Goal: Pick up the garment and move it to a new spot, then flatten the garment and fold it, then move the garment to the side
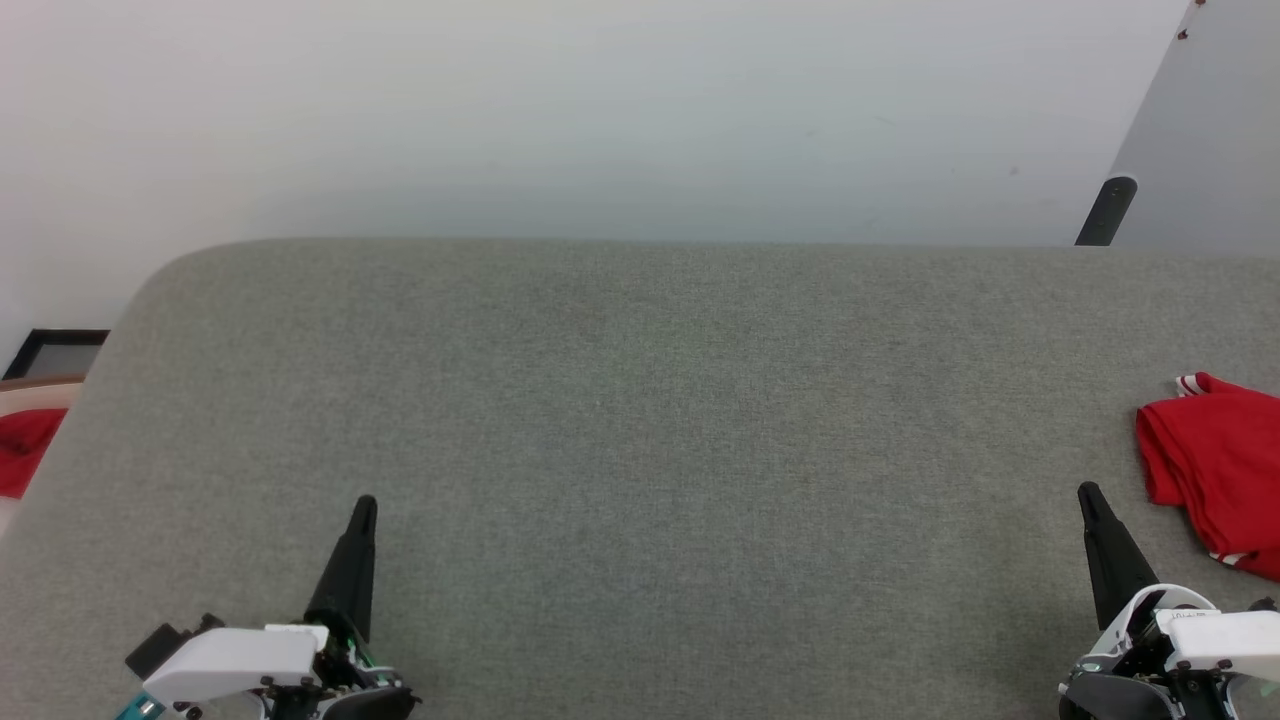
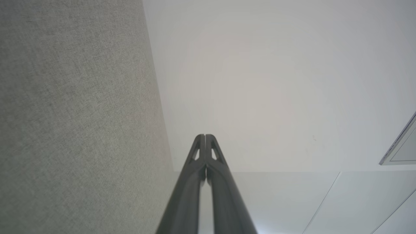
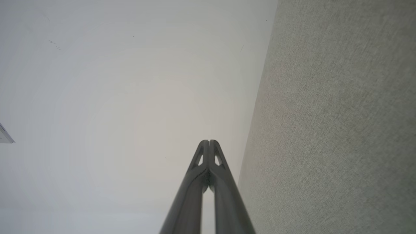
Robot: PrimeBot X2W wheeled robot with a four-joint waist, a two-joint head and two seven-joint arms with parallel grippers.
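Note:
The garment (image 1: 1217, 470), red with a bit of white-and-red striped trim, lies folded in a compact bundle at the right edge of the grey fabric surface (image 1: 660, 430). My right gripper (image 1: 1088, 492) is shut and empty, low at the right, its tip a short way left of the garment and apart from it. At the lower left my left gripper (image 1: 366, 503) is also shut and empty, far from the garment. In the wrist views the left gripper (image 2: 205, 136) and the right gripper (image 3: 208, 141) each show closed fingertips pointing along the surface toward a pale wall.
A red cloth scrap (image 1: 22, 448) lies beyond the surface's left edge, beside a dark frame (image 1: 55, 352). A black post (image 1: 1106, 210) and a grey panel (image 1: 1205, 150) stand at the back right. The pale wall (image 1: 600, 110) rises behind the surface's far edge.

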